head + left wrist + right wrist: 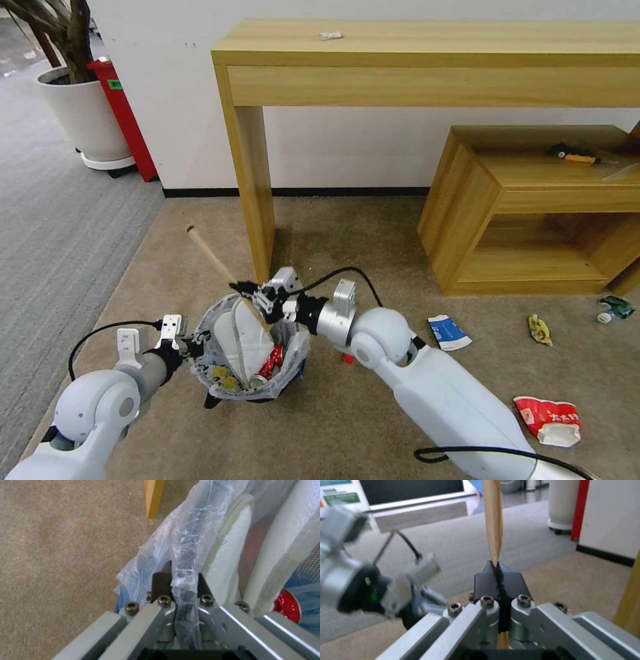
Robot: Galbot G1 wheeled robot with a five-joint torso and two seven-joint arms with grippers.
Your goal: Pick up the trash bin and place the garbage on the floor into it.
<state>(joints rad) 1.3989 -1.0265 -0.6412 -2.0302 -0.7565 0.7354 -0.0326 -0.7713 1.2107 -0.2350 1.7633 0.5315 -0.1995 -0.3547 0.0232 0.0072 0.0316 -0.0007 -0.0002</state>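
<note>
— How much room is there around the tall wooden table (pixel 427 60)?

— Open brown carpet (pixel 373 413) runs out in front of it. A low wooden shelf unit (pixel 533 207) stands beside it, close under its far end. The near table leg (pixel 257 193) comes down just behind the trash bin (pixel 250 360), so that side is tight.

— And the bin itself?

— Held off the carpet in front of that leg. The left gripper (pixel 181 580) is clamped shut on its bag-lined rim, on the side away from the shelf unit. White slippers (pixel 243 337) and a red can (pixel 270 363) already sit inside.

— The other arm?

— The right gripper (pixel 496 572) is at the bin's table-side rim, its jaws closed tight on a wooden stick (pixel 223 270). The stick slants up and away from the table leg, lower end over the bin mouth.

— What's still on the floor?

— Towards the shelf unit: a red-white cup (pixel 550 420) nearest me, a blue-white carton (pixel 449 332), a yellow wrapper (pixel 539 329), a green bottle (pixel 615 308).
</note>
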